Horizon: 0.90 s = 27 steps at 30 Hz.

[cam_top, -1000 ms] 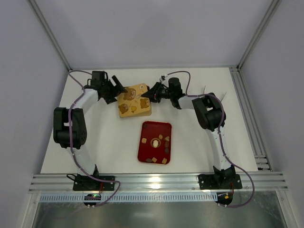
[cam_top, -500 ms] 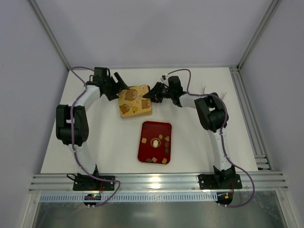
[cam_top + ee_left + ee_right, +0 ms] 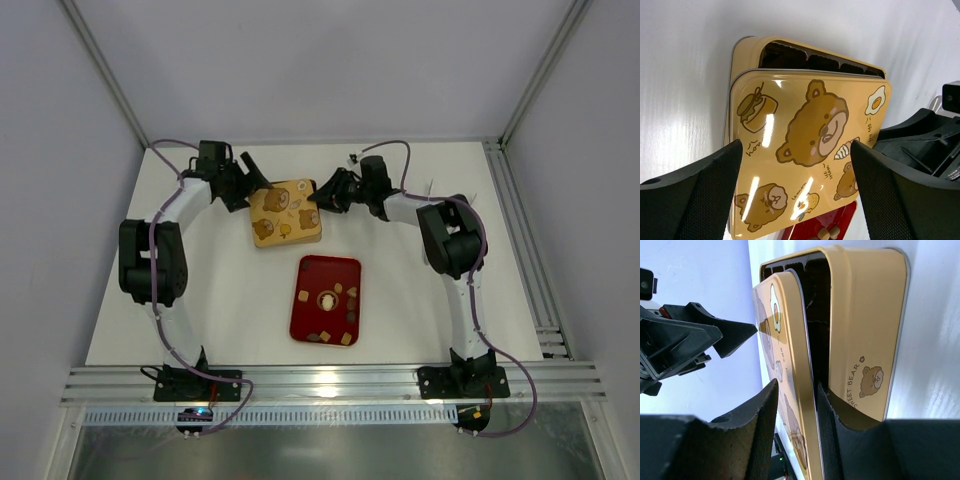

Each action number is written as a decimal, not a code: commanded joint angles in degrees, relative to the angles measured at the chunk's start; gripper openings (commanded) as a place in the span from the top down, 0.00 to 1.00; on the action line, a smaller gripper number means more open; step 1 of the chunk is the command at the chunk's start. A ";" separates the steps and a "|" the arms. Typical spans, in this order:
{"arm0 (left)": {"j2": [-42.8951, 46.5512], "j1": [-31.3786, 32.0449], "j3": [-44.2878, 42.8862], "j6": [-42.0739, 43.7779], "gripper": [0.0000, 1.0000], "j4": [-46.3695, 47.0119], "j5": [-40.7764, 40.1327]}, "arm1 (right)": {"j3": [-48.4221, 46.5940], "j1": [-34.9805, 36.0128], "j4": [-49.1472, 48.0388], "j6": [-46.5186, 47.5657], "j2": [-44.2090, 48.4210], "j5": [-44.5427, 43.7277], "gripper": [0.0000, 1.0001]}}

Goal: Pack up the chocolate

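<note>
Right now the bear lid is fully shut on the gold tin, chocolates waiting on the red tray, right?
Not shut: left wrist view shows the bear lid shifted off the gold tin, dark compartments bared. The chocolates do wait on the red tray.

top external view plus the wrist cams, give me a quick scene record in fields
box: gold tin on the table, dark compartments showing along one edge
lid: gold, bear print, sits offset over the box, not closed
right gripper: part open around the lid's edge
left gripper: open, both fingers above the lid
tray: red, between the box and the arm bases
chocolate: small brown, tan and cream pieces loose on the tray
</note>
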State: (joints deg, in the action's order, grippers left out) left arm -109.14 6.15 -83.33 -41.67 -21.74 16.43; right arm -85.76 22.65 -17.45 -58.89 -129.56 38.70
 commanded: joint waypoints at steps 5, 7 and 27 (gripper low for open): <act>4.46 0.18 0.80 2.99 0.12 -3.30 -2.62 | 0.15 -0.42 -1.09 0.53 4.40 -1.43 0.62; 4.99 0.18 1.24 3.44 0.11 -4.01 -3.15 | 0.24 -0.51 -0.74 0.71 4.58 -1.78 0.62; 5.35 1.84 8.45 3.88 0.12 -7.88 -4.03 | 0.85 -1.03 2.69 3.43 5.63 -3.80 0.62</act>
State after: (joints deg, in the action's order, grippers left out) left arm -103.46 7.25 -74.87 -38.48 -29.52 12.97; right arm -85.23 21.89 -15.18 -57.23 -127.90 36.14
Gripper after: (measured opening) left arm 0.887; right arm 0.382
